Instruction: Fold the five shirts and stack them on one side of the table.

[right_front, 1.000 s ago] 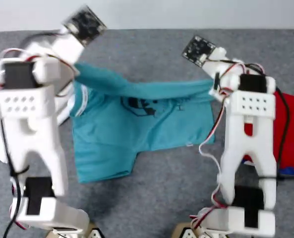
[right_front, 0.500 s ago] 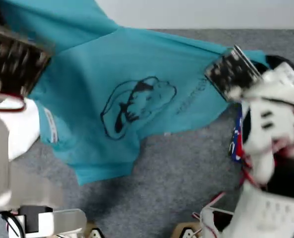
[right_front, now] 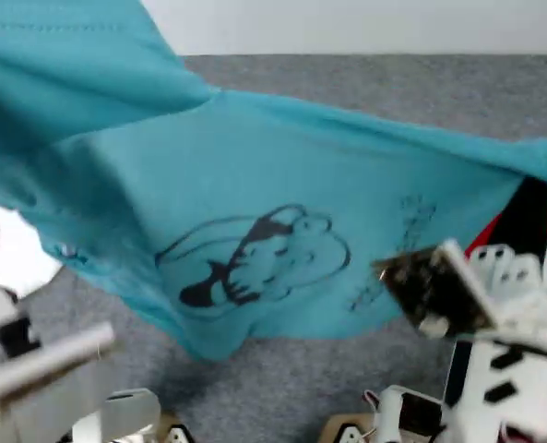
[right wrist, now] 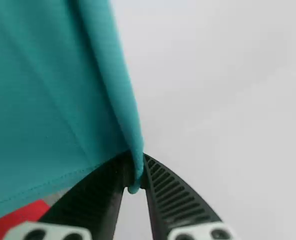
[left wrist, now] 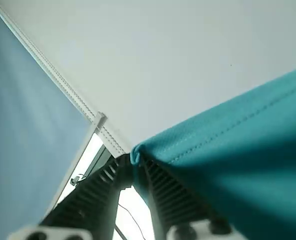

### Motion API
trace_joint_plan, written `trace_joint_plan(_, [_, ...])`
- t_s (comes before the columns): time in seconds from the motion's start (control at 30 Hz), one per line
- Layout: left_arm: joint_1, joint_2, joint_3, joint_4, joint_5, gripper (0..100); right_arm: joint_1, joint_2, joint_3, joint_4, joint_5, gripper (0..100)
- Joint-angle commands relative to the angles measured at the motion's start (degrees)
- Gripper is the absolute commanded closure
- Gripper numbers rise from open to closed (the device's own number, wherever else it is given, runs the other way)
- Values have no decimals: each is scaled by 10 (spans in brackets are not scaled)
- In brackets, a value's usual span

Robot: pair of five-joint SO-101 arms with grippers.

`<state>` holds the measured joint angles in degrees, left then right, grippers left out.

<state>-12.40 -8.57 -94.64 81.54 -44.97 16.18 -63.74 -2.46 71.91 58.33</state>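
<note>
A teal shirt (right_front: 255,212) with a dark printed drawing hangs stretched in the air across the high view, well above the grey table (right_front: 347,83). My left gripper (left wrist: 135,167) is shut on a stitched edge of the teal shirt (left wrist: 227,165). My right gripper (right wrist: 134,180) is shut on another edge of the teal shirt (right wrist: 48,100). The right arm (right_front: 504,314) rises at the lower right of the high view, and part of the left arm (right_front: 33,360) is at the lower left.
A red shirt (right_front: 531,217) lies on the table's right side, mostly behind the lifted cloth and the right arm; a bit of red cloth (right wrist: 18,217) shows under the teal one. Something white (right_front: 15,258) sits at the left edge.
Both arms have lifted the teal shirt off the table, from lying mostly flat to hanging spread close under the high camera.
</note>
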Motion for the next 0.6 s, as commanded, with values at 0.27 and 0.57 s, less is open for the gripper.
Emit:
trace_joint_plan(0.27, [-9,-142,191,97,-8,995,13,-24,18,48,47,988])
trace_joint_plan(0.57, [-4,-145,470,139,-35,995,-27,-1,185,42,104,987])
